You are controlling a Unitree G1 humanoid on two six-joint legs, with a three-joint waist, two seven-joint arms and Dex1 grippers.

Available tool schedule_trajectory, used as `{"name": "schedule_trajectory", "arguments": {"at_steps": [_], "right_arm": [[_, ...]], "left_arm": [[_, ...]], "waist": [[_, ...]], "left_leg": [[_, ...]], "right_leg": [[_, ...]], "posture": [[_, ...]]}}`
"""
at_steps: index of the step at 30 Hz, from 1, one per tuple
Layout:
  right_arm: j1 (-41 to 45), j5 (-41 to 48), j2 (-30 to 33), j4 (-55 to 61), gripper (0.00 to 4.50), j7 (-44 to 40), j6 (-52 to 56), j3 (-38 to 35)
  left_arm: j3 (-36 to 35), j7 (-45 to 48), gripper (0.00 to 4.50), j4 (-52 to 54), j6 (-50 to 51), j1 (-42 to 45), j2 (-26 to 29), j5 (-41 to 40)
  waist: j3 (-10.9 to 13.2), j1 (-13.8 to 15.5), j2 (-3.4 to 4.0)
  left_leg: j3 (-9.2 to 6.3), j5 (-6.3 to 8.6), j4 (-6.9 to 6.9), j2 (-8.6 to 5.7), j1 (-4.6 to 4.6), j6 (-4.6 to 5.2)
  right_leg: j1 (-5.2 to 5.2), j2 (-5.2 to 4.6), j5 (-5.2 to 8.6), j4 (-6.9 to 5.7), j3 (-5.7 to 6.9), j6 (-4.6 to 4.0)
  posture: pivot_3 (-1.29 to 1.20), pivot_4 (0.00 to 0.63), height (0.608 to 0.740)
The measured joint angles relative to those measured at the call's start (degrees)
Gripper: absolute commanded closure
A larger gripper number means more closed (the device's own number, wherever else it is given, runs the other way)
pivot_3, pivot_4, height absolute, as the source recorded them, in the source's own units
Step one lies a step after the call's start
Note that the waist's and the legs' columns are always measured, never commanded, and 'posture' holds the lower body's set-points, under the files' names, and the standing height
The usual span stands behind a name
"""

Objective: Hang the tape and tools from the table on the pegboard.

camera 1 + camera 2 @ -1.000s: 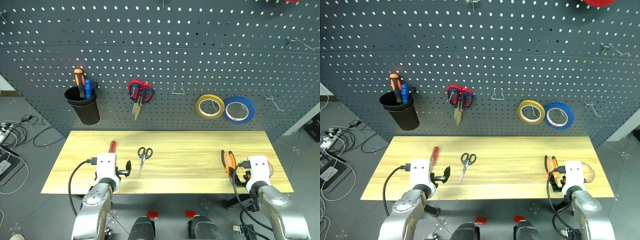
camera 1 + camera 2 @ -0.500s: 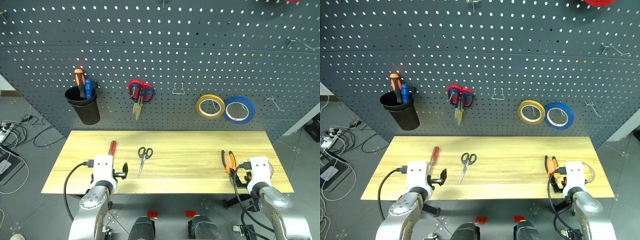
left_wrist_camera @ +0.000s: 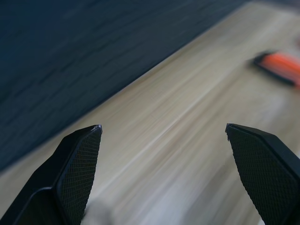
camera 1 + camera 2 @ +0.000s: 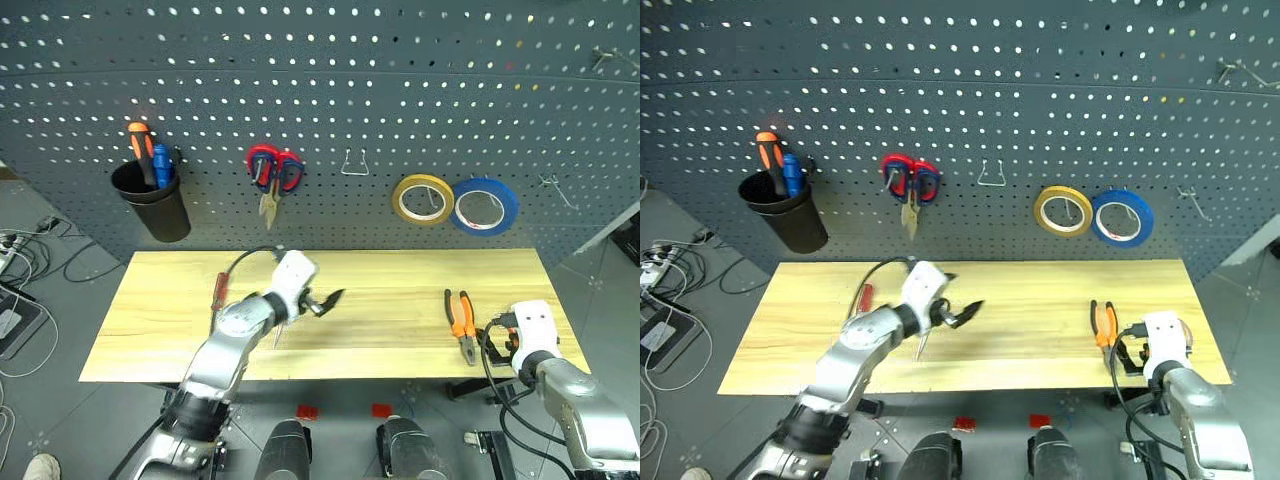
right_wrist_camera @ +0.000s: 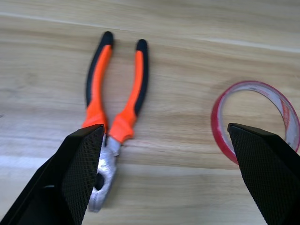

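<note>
Both tools are spread wide and empty. The right tool (image 5: 164, 164) hovers over the table (image 4: 400, 290), pliers (image 5: 112, 112) at ten o'clock, red tape (image 5: 255, 119) at two, probably choosing one for the pegboard (image 4: 400, 90).

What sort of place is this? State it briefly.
Probably a workshop or tool bench: a pegboard with hung scissors and tape rolls, above a wooden table bearing pliers.

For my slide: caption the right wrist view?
Open right gripper above orange-handled pliers and red-rimmed tape on the table.
</note>
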State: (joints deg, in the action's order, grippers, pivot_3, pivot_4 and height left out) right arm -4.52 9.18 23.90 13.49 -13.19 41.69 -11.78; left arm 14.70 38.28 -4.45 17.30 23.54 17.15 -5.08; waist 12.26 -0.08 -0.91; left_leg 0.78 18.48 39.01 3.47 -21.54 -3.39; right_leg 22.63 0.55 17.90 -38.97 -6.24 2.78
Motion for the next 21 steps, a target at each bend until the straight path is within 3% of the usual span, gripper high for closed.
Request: {"name": "schedule_trajectory", "arguments": {"at_steps": [7,12,21], "right_arm": [[5.5,1.1,0.8,-3.2,0.0,0.0,2.1,-3.1],[7.8,1.1,1.4,-5.1,0.0,-0.2,2.7,-4.4],[9.1,1.1,1.5,-5.9,0.0,-0.7,2.6,-4.3]], "left_arm": [[7.7,16.0,0.02,-18.4,-11.1,13.6,-9.0,0.0],[8.5,16.8,0.02,-31.8,-20.4,19.6,-14.1,2.8],[8.6,18.6,0.02,-43.5,-29.9,23.2,-18.7,6.3]], "waist": [[2.9,-2.1,0.09],[4.9,-3.4,0.1],[7.2,-3.5,0.12]], "left_leg": [[-0.15,-0.01,0.15,0.0,-0.2,0.01],[-0.3,-0.03,0.28,0.01,-0.38,0.04],[-0.4,-0.04,0.74,0.05,-0.8,0.02]], "right_leg": [[0.04,-0.02,0.0,-0.03,0.16,0.01],[0.08,-0.03,-0.01,-0.07,0.29,0.01],[0.36,-0.04,-0.02,-0.3,0.4,0.04]], "posture": [[-0.12,0.362,0.74],[-0.13,0.385,0.74],[-0.13,0.422,0.74]]}}
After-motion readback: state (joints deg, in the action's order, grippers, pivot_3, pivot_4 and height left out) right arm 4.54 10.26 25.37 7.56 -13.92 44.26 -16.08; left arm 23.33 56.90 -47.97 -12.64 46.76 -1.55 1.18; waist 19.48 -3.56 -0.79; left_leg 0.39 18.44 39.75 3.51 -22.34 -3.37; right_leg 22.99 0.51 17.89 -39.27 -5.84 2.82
